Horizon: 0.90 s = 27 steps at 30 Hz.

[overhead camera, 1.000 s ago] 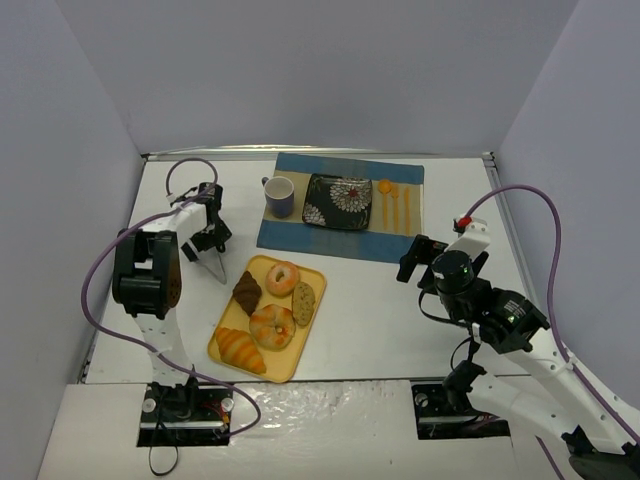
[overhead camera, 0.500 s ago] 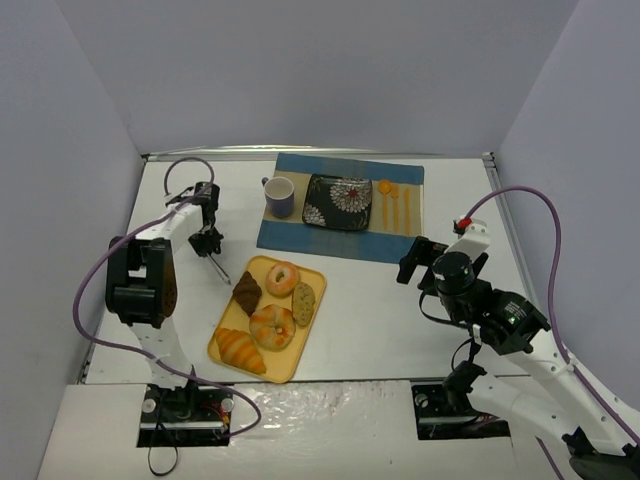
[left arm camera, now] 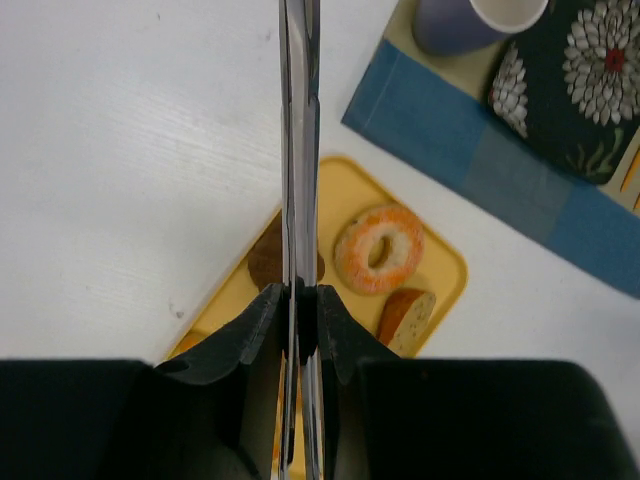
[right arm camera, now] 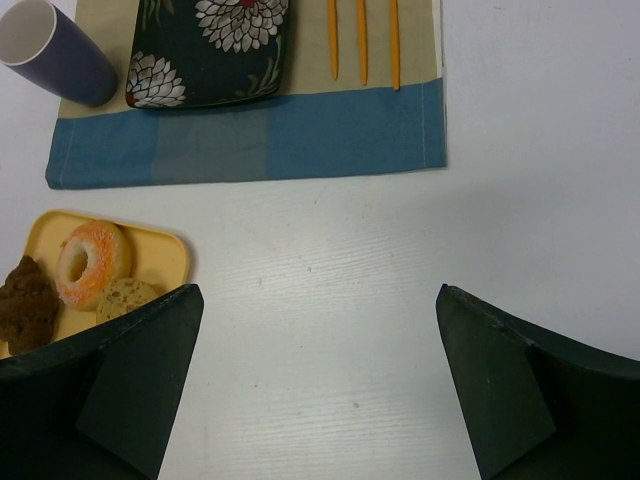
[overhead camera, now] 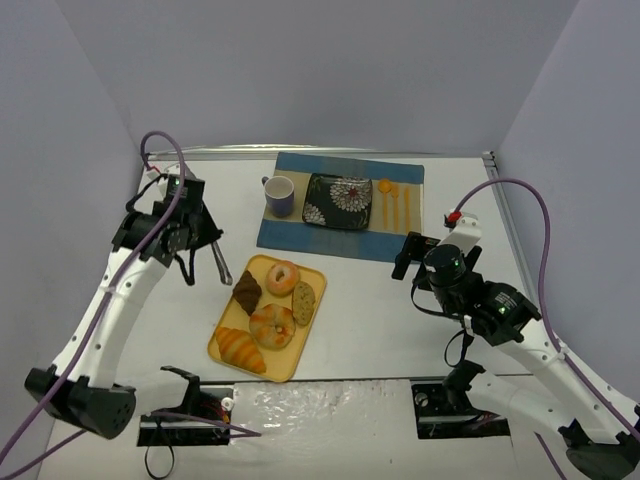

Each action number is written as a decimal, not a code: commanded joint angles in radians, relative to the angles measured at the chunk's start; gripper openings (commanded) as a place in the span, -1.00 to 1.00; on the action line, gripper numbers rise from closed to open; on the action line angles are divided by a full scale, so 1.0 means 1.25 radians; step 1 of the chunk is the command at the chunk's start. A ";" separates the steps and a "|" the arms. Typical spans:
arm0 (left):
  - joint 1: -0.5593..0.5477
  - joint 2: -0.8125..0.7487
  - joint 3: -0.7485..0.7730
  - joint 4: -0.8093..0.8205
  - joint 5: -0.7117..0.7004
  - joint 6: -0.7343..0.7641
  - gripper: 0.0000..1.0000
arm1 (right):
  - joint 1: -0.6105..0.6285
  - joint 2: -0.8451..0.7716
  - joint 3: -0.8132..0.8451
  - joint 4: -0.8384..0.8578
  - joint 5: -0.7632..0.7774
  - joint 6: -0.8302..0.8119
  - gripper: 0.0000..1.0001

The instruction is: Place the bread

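Left gripper (left arm camera: 300, 300) is clamped on slim silver metal tongs (left arm camera: 298, 150), squeezed shut just left of the small dark-brown diamond-shaped bread (left arm camera: 264, 268) on the yellow plastic tray's (left arm camera: 345, 190) far-left part, so the bread could be shoved aside, not straddled, if lowered unopened.

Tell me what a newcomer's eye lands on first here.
The yellow tray of baked goods sits at the table's near middle, with the dark bread at its left edge and a croissant at its near end. Behind it, a blue placemat carries a floral plate and a purple cup. The left end effector, shut to a thin blade, hangs close by the bread.
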 commanded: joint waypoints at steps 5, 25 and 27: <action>-0.081 -0.173 -0.102 -0.174 -0.016 -0.043 -0.57 | -0.001 0.009 0.018 0.049 0.014 -0.006 1.00; -0.107 -0.294 -0.165 -0.214 0.101 -0.017 -0.19 | -0.001 0.012 -0.013 0.062 0.007 0.010 1.00; -0.115 -0.284 -0.159 -0.212 0.129 -0.009 -0.18 | -0.001 0.014 -0.016 0.063 0.007 0.012 1.00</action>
